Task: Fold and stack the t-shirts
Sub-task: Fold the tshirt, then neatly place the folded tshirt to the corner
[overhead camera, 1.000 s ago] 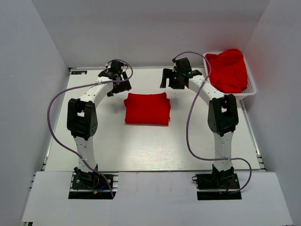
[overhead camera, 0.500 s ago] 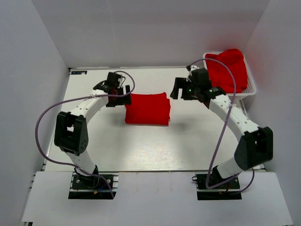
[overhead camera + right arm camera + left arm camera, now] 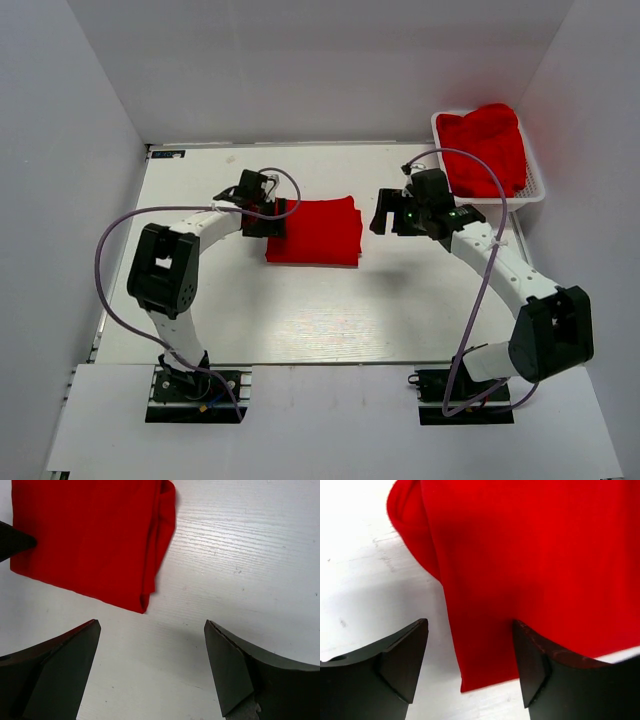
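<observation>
You have one folded t-shirt (image 3: 313, 231) lying flat on the tabletop (image 3: 300, 310), roughly midway between the two arms and toward the far side. It is plain red, a tidy rectangle with its layered edges showing along the right side. No writing can be read on it in any view.

A second mass of red t-shirts (image 3: 485, 148) sits heaped in the white mesh basket (image 3: 528, 197) at the far right corner. How many it holds cannot be told.

Your left hand (image 3: 470, 627) is at the left edge of the folded t-shirt. Its jaws are parted to a moderate gap, with a corner of the cloth lying between them. One finger is over the fabric and the other over bare tabletop; whether either touches the cloth cannot be told.

Your right hand (image 3: 151, 625) is spread wide and holds nothing. It is over bare tabletop, just beside the t-shirt's right edge and apart from it.

Two purple cables are counted, one looping beside each arm. Neither lies across the folded t-shirt.
</observation>
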Motion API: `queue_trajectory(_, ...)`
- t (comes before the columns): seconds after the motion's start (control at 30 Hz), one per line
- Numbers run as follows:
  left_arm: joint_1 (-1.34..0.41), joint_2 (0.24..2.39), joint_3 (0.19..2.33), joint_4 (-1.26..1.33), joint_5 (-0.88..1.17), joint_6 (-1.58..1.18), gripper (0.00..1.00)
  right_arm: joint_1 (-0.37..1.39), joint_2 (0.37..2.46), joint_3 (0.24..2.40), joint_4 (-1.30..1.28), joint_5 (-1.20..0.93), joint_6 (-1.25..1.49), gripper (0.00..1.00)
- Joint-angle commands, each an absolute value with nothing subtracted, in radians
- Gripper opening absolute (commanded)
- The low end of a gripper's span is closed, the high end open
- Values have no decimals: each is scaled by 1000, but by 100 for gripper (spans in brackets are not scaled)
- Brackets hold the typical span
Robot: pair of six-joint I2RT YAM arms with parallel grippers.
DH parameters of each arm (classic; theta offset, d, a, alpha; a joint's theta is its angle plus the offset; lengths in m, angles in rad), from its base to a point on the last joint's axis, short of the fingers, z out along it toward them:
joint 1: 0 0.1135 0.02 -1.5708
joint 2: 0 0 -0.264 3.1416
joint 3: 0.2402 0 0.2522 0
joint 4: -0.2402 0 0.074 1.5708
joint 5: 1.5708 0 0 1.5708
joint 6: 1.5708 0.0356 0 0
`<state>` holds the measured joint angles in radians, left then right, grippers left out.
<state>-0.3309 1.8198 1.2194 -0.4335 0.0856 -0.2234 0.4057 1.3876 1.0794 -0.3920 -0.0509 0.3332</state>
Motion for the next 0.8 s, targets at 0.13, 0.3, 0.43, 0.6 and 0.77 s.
queue_trajectory(0.13, -336, 1893, 1232, -379, 35, -251, 60, 402, 1339, 1052, -370, -32, 341, 90)
queue_trajectory(0.3, -327, 1962, 1291, -419, -15, -252, 33, 402, 1341, 1048, -377, -11, 345, 90)
queue_trajectory(0.43, -298, 1997, 1373, -465, -105, -252, 1, 400, 1348, 1054, -379, -5, 339, 90)
queue_trajectory(0.6, -267, 2116, 1520, -555, -212, -210, 0, 402, 1361, 1069, -383, 40, 325, 90)
queue_trajectory(0.77, -180, 2216, 1666, -609, -236, -167, 0, 400, 1396, 1100, -388, 83, 314, 90)
